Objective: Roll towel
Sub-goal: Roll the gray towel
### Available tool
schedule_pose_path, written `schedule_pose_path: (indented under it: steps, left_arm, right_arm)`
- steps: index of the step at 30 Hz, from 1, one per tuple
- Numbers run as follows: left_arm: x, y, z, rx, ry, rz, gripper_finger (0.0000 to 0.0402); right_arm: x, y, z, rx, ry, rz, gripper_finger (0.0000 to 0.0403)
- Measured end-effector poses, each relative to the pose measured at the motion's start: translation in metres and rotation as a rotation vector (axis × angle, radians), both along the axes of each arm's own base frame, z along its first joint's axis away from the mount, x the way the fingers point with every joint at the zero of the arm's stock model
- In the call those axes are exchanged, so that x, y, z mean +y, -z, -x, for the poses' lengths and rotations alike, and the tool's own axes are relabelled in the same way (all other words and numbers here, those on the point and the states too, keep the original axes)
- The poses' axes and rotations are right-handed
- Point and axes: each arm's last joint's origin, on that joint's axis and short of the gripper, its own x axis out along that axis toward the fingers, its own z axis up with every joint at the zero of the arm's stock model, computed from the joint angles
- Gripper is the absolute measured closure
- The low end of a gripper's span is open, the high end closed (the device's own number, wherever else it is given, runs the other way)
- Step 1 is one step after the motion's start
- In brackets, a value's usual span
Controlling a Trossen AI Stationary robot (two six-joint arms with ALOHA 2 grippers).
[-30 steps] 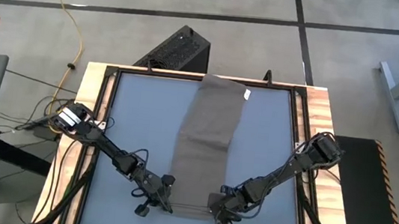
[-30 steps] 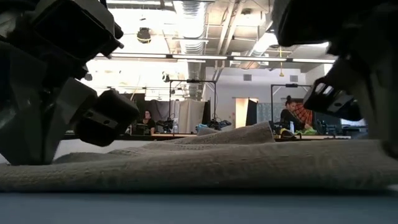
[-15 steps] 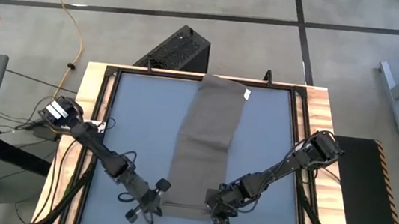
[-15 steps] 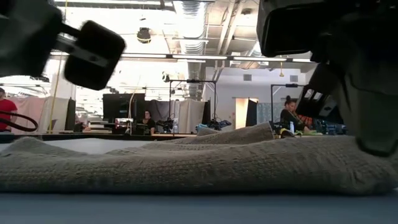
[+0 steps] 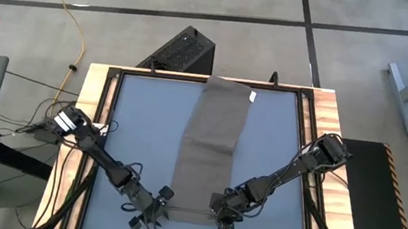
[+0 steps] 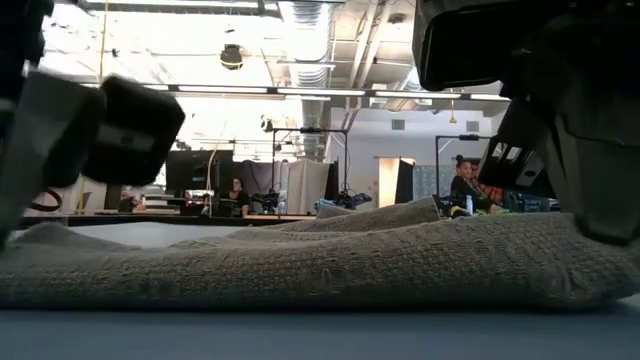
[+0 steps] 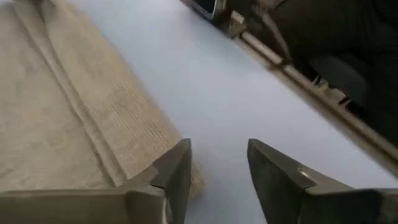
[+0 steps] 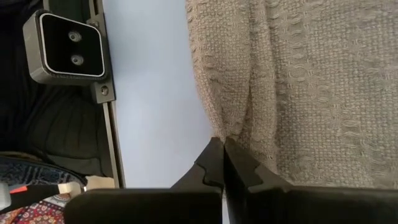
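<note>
1. Blue matting covers the table, which is framed in wood and stands on a grey tiled floor; a workshop with ceiling lights is seen beyond it in the low view.
2. A towel is laid flat as a long strip down the middle of the table, its white tag at the far end, so that rolling can be begun from the near end.
3. The near right corner of the towel is pinched by the right gripper, whose fingers are pressed together on a fold of cloth in the right wrist view; the corner is judged to be held so that the edge can be turned over.
4. The left gripper is placed just beside the near left corner, with its fingers parted and nothing between them; bare matting shows in the gap.
5. That corner is judged to need gripping by the left gripper before both corners can be lifted evenly.
6. No roll is yet formed.
</note>
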Motion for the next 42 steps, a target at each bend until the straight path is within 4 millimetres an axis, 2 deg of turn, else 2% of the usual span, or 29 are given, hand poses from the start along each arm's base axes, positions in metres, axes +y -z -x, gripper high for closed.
schedule_pose_path:
  steps: [6,14,25,36,42]
  left_arm:
    - [0.003,0.016,-0.001,0.026,-0.075,-0.087,0.0235]
    - [0.002,0.016,0.0,0.007,-0.067,-0.117,0.0235]
    - [-0.004,-0.009,0.008,-0.121,-0.012,-0.201,0.0235]
    - [-0.001,-0.002,0.009,-0.076,-0.003,-0.225,0.0235]
    - [-0.001,0.012,0.004,-0.026,-0.034,-0.204,0.0235]
  right_arm:
    - [0.0,0.0,0.0,-0.001,0.0,-0.001,0.0386]
    - [0.0,0.0,0.0,-0.002,-0.001,-0.001,0.0386]
    - [0.0,0.0,0.0,-0.005,-0.007,0.001,0.0386]
    - [0.0,0.0,0.0,-0.005,-0.01,0.004,0.0386]
    - [0.0,-0.001,0.0,-0.005,-0.009,0.004,0.0386]
